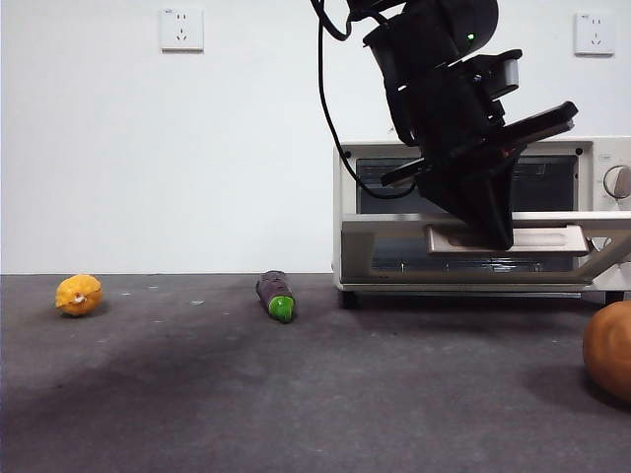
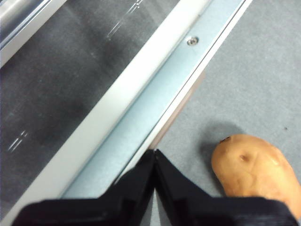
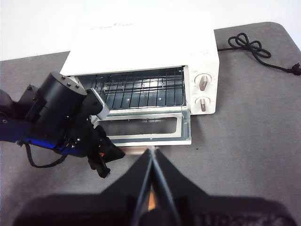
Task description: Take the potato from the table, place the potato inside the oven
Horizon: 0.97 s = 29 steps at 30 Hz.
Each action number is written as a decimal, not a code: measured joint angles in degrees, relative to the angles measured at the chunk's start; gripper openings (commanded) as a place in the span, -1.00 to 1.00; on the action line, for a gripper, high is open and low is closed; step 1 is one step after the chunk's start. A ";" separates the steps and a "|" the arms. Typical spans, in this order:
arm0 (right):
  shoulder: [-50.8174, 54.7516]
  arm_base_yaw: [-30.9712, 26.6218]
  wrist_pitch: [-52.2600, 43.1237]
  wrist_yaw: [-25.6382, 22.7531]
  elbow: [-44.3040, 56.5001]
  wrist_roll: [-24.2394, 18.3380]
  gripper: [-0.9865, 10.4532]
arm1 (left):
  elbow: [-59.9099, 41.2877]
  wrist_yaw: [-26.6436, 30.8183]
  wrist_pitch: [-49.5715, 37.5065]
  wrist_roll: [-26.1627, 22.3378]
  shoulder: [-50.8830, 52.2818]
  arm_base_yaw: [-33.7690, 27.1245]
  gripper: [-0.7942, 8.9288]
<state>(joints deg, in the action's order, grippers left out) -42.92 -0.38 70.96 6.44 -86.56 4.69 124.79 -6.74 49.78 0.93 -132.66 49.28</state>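
Left gripper [image 2: 154,157]: jaws pressed together, nothing between them; tip sat at the front edge of the partly open oven door
Left arm pose: came down from above in the front view, big and dark, slanted toward the oven, wrist tilted so that its lower end [image 1: 490,229] overlapped the partly lowered door; seen in the right wrist view as a black cylinder and links lying across the left front of the oven
Right gripper [image 3: 151,162]: jaws clenched to a thin seam, empty; hung high and back from the oven, looking down on it
Potato [image 2: 256,172]: lay on the tabletop just beside the left gripper's tip, apart from the jaws, near the door's front edge; in the front view only its rounded left part showed at the right edge, in front of the oven
Oven [image 3: 141,42]: cream-white box, door [image 3: 143,129] folded only partway down, wire rack visible inside, two knobs on its right panel
Tabletop [image 1: 296,394]: dark grey, speckled, carried everything
Yellow fruit [image 1: 79,294]: far left in the front view, well apart from the oven
Eggplant [image 1: 275,295]: purple with a green tip toward the camera, lay between the yellow fruit and the oven
Power cord [image 3: 249,47]: black, coiled on the tabletop beside the oven's knob side
Wall sockets [image 1: 181,30]: white, on the wall behind
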 measured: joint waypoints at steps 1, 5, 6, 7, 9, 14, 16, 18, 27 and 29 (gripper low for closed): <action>0.00 0.00 0.04 0.00 0.00 0.00 -0.83 | 0.00 0.13 0.00 0.11 -0.13 0.09 -0.85; 0.00 0.00 0.15 0.00 0.00 0.00 -0.83 | -0.02 0.39 0.07 0.22 -0.79 0.63 -0.85; 0.00 0.00 0.17 0.00 0.00 0.00 -0.83 | -0.02 0.66 0.04 0.22 -0.85 0.79 -0.85; 0.00 0.00 0.17 0.00 0.00 0.00 -0.83 | -0.02 0.92 0.00 0.22 -0.85 0.85 -0.85; 0.00 0.00 0.24 0.00 0.00 0.00 -0.83 | -0.02 1.07 -0.07 0.22 -0.85 0.94 -0.85; 0.00 0.00 1.16 0.00 0.00 -0.02 -0.83 | -0.02 1.25 0.11 0.22 -1.49 1.33 -0.85; 0.00 0.00 1.25 0.00 0.00 -0.04 -0.83 | -0.02 1.25 0.59 0.22 -2.05 1.49 -0.85; 0.00 0.00 1.27 0.00 0.00 -0.02 -0.83 | -0.02 1.31 1.09 0.24 -2.62 1.70 -0.85; 0.00 0.00 1.57 0.00 0.00 -0.26 -0.83 | -0.02 2.78 2.01 0.52 -3.17 1.75 -0.85; 0.00 0.00 1.90 0.00 0.00 -0.59 -0.83 | -0.02 1.51 3.08 0.50 -3.13 1.75 -0.85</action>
<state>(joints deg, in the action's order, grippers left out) -42.92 -0.38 72.86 6.44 -86.56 4.10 124.77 -5.23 52.86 1.43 -135.79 51.03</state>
